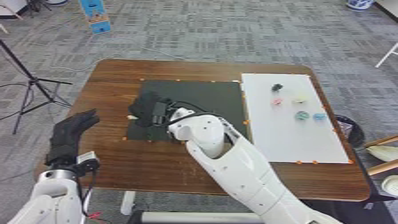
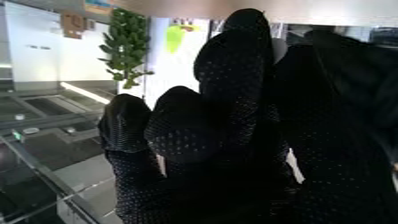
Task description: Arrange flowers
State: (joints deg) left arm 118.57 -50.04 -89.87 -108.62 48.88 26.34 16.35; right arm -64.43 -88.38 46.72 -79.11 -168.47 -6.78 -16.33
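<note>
Black-gloved, the left hand [image 1: 67,137] is open over the table's [image 1: 115,87] left side. The right hand [image 1: 149,106] is above the dark mat [image 1: 209,92], grip impossible to tell.

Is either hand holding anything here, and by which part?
The left hand holds nothing. For the right hand it cannot be told: a small pale thing shows beside it, any grip hidden.
</note>
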